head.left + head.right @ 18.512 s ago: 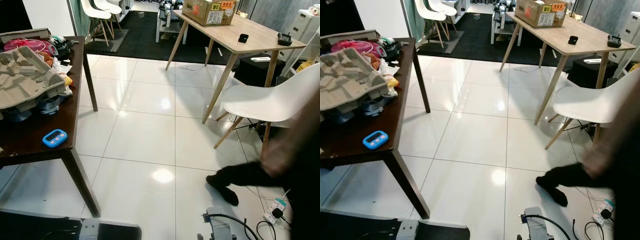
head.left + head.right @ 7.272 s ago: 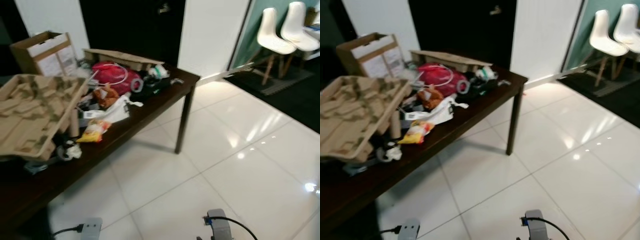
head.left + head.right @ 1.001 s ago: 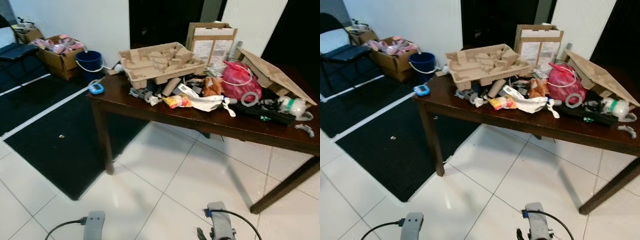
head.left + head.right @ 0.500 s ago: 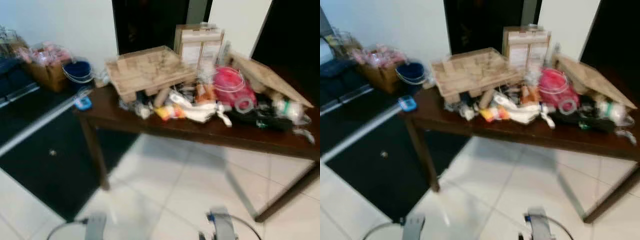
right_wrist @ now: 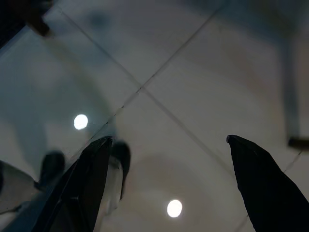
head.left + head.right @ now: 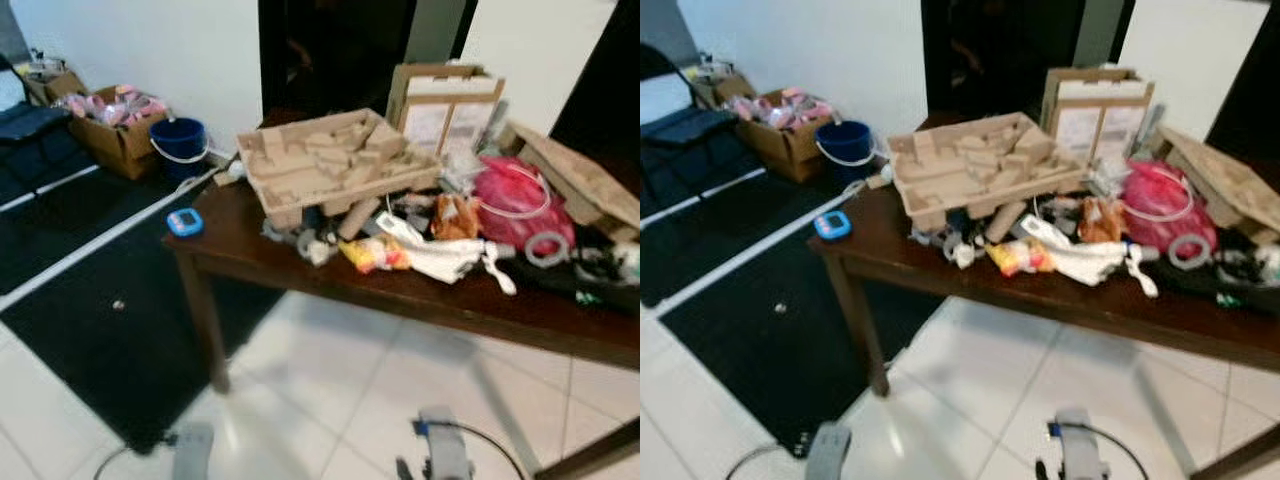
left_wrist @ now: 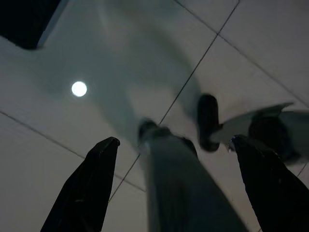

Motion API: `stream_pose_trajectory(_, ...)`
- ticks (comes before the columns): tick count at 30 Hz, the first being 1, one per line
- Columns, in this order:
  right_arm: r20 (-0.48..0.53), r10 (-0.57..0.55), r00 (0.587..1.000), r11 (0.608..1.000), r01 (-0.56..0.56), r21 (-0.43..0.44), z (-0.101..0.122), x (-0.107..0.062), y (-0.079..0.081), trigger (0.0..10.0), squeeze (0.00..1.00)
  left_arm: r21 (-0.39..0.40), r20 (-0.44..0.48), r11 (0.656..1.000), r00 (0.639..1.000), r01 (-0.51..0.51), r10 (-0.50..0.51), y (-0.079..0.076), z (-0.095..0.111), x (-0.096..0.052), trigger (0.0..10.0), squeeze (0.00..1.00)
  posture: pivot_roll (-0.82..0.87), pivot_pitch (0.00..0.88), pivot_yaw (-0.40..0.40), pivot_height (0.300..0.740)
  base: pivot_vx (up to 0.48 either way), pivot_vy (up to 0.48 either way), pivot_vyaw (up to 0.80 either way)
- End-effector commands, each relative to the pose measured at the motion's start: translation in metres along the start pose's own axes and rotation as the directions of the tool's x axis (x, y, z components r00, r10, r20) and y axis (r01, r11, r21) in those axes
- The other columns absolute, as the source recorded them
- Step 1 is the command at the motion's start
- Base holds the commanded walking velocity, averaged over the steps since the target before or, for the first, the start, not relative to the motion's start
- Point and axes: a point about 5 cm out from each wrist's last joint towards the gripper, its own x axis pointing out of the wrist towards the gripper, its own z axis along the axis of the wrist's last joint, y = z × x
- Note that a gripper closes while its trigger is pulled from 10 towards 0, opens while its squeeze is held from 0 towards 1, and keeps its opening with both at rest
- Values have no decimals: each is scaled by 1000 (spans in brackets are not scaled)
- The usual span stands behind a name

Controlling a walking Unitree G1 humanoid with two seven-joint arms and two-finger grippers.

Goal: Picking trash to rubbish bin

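A dark wooden table [image 6: 250,262] stands ahead, piled with litter. On it lie a yellow-orange snack wrapper [image 6: 372,255], crumpled white paper [image 6: 440,258], a moulded cardboard tray [image 6: 335,165] and a pink bag [image 6: 520,195]. A blue bucket [image 6: 181,140] sits on the floor by the wall beyond the table's left end. Both arms hang low in front of me, the left arm [image 6: 192,450] and the right arm [image 6: 440,455]. My left gripper [image 7: 174,140] and right gripper [image 5: 169,138] are open over the white tiles, holding nothing.
A blue timer [image 6: 184,222] lies at the table's near left corner. A tall cardboard box [image 6: 445,100] stands at the table's back. A box of pink things [image 6: 115,125] and a dark chair [image 6: 25,120] are at the far left. A black mat [image 6: 90,320] adjoins white tiles [image 6: 330,400].
The camera has moved nearer the table and the picture has shifted; the blur has mostly cleared. Nothing on the table has moved, and both arms still hang low.
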Motion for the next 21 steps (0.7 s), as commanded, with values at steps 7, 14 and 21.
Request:
stream_pose_trajectory(7, 4, 26, 1000, 999, -27, 17, -3, 0, 4, 10000, 0, -4, -38, 1000, 999, -7, 7, 0, -12, -1, 10000, 0, -18, 35, -23, 740, 249, 0, 0)
stream_pose_trajectory(14, 22, 92, 996, 995, -92, 26, 0, 0, 7, 10000, 0, -2, -43, 1000, 999, -16, 16, 2, -12, -2, 10000, 0, -17, 25, -22, 740, 0, 0, 0)
stream_pose_trajectory(21, 70, 333, 940, 943, -333, -2, 13, -1, 22, 10000, 0, -9, -49, 1000, 999, -15, 14, 2, -15, -2, 10000, 0, -19, 21, -20, 740, 0, 0, 0)
